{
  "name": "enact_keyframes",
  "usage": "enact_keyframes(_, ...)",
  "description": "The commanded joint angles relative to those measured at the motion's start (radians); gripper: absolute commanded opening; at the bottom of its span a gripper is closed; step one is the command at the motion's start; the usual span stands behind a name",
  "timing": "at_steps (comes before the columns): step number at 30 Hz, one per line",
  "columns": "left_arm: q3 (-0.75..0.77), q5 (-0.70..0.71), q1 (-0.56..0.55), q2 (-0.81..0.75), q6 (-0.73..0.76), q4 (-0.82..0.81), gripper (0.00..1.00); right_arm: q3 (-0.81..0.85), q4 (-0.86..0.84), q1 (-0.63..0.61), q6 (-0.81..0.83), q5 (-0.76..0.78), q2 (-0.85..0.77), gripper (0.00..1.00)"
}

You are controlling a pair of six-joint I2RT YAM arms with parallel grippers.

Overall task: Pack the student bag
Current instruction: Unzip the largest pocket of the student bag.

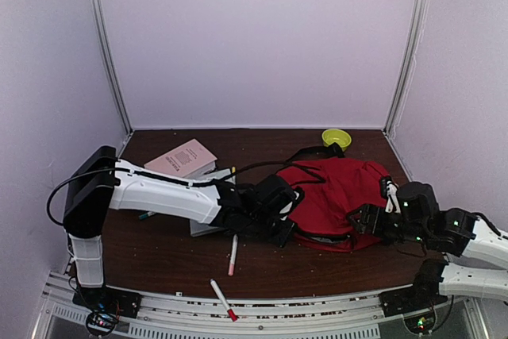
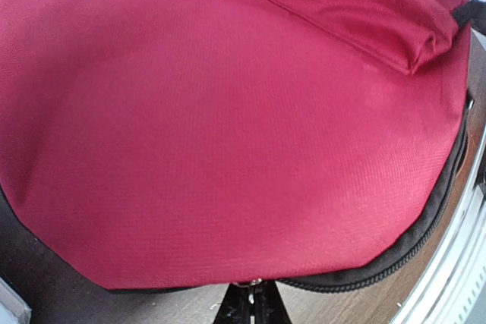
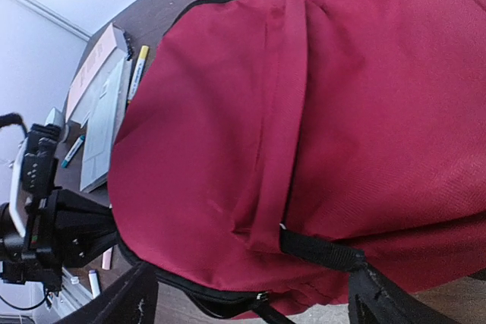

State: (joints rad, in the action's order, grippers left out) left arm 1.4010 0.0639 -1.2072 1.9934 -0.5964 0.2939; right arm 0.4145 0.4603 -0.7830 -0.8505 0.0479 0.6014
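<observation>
Opening comes first: left fingers [image 2: 266,310] shut, zipper [image 2: 425,225] at their tips; right fingers [image 3: 133,301] spread wide, student bag [image 1: 333,188] between them.

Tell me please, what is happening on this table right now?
Two robot arms are working on a red backpack that lies flat on the table. The left gripper is at the bag's left edge, close to the black zipper; whether it grips anything cannot be seen. The right gripper is open at the bag's near right side. A pink book, some markers and a yellow-green bowl lie outside the bag.
</observation>
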Motion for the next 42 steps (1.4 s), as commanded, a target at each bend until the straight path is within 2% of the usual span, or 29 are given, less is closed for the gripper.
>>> enact_keyframes(1, 0.026, -0.069, 0.036, -0.035, 0.001, -0.009, 0.0, 0.058, -0.002, 0.0, 0.158, -0.114, -0.005, 0.89)
enact_keyframes(8, 0.042, -0.112, 0.053, -0.061, 0.03, 0.031, 0.0, 0.113, -0.111, -0.048, 0.267, -0.147, 0.105, 0.88)
enact_keyframes(14, 0.05, -0.208, 0.081, -0.07, 0.028, 0.042, 0.0, 0.236, -0.101, -0.156, 0.363, -0.036, 0.282, 0.87)
enact_keyframes(23, 0.069, -0.265, 0.095, -0.092, 0.039, 0.069, 0.0, 0.311, -0.161, -0.197, 0.447, -0.045, 0.499, 0.85)
enact_keyframes(28, 0.077, -0.313, 0.097, -0.128, 0.059, 0.06, 0.0, 0.277, -0.237, -0.212, 0.455, -0.084, 0.546, 0.79)
enact_keyframes(33, 0.086, -0.365, 0.111, -0.154, 0.064, 0.069, 0.0, 0.231, -0.321, -0.211, 0.468, -0.116, 0.564, 0.69)
enact_keyframes(37, 0.123, -0.381, 0.123, -0.154, 0.065, 0.114, 0.0, 0.172, -0.42, -0.212, 0.475, -0.152, 0.55, 0.62)
enact_keyframes(42, 0.198, -0.369, 0.127, -0.15, 0.091, 0.192, 0.0, 0.142, -0.455, -0.211, 0.484, -0.169, 0.546, 0.54)
